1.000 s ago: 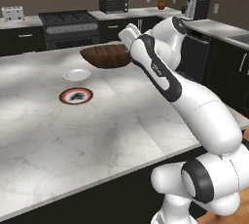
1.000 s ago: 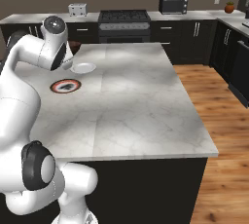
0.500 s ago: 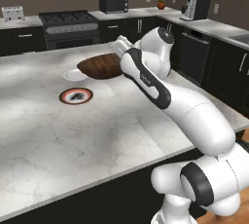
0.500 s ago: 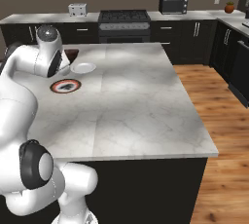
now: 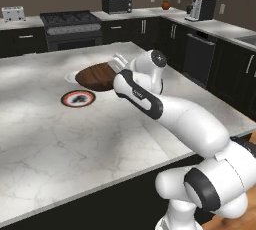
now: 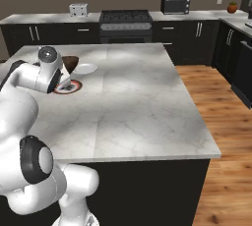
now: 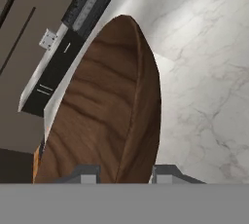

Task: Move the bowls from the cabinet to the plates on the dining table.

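Note:
The wide dark-brown wooden bowl hangs tilted just over the dining table, its left edge overlapping a pale plate. My gripper is shut on the bowl's right rim. In the hand view the rim of the wooden bowl runs between my two fingertips. Whether the bowl touches the plate I cannot tell. The red-rimmed plate sits on the table just in front of it. From the right base view the wooden bowl shows behind my wrist, beside the pale plate and red-rimmed plate.
A stove, toaster and microwave stand on the black counter behind the table. A coffee machine is on the right counter. Wood floor lies past the table's right edge.
The arm has bent down and carried the wooden bowl lower and slightly left, from well above the table to just over the plate. The red-rimmed plate has stayed put.

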{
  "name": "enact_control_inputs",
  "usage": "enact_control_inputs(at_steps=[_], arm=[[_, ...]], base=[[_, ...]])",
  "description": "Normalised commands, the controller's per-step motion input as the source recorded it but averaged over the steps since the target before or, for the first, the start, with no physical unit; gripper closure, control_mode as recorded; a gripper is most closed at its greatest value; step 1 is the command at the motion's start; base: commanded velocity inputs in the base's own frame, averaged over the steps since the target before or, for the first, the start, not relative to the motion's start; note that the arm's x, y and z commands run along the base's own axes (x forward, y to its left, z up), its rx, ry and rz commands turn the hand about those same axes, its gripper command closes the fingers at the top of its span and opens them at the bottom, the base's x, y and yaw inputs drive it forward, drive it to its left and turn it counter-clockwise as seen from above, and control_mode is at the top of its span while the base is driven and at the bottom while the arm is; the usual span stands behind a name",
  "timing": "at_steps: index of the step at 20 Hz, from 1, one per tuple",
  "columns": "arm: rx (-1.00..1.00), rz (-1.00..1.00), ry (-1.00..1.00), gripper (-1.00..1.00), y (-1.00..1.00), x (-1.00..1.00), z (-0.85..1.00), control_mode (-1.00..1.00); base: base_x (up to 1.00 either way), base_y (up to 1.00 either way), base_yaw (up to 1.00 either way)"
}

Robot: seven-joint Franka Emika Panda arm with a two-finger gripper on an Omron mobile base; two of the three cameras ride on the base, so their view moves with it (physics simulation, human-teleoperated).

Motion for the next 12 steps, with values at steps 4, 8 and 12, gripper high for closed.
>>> enact_control_inputs(at_steps=[4, 8, 12], arm=[[0.0, 0.0, -0.01, 1.0, 0.18, 0.36, -0.27, -1.0], [0.0, 0.0, 0.0, 1.0, 0.05, 0.3, -0.01, -1.0], [0.0, 0.0, 0.05, 1.0, 0.0, 0.2, 0.0, -1.0]], base=[[0.0, 0.0, 0.0], [0.0, 0.0, 0.0], [0.0, 0.0, 0.0]])
